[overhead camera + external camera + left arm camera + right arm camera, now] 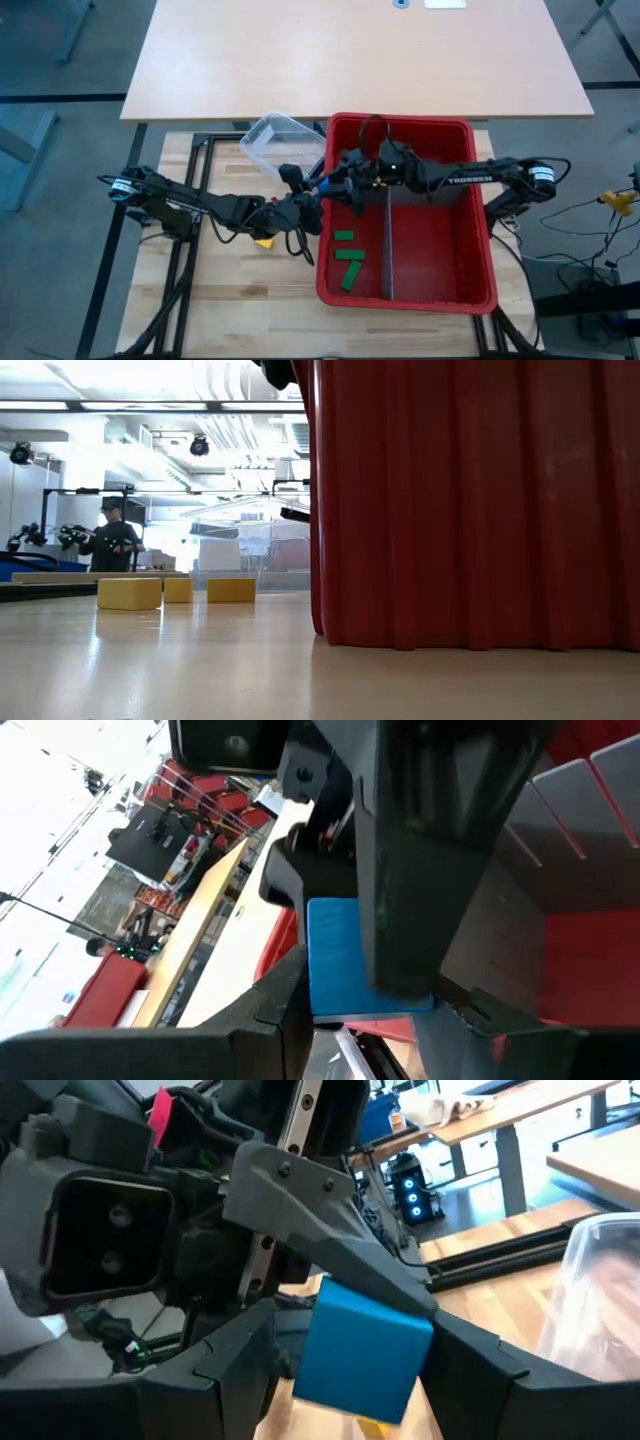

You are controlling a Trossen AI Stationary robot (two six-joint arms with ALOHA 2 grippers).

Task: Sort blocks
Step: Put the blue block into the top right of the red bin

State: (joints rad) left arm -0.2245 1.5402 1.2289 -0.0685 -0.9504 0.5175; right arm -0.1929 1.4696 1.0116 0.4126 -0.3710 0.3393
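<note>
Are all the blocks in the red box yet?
Not yet. Three green blocks already lie in the red bin. A blue block sits between the left pincer and right pincer at the bin's edge. Yellow blocks wait on the table.

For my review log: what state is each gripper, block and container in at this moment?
left gripper: shut on blue block, at the bin's left rim
right gripper: open, fingers either side of the blue block
green blocks: lying in the red bin's left compartment
yellow blocks: on the table, outside the bin
clear tub: on the table, beside the bin
</note>
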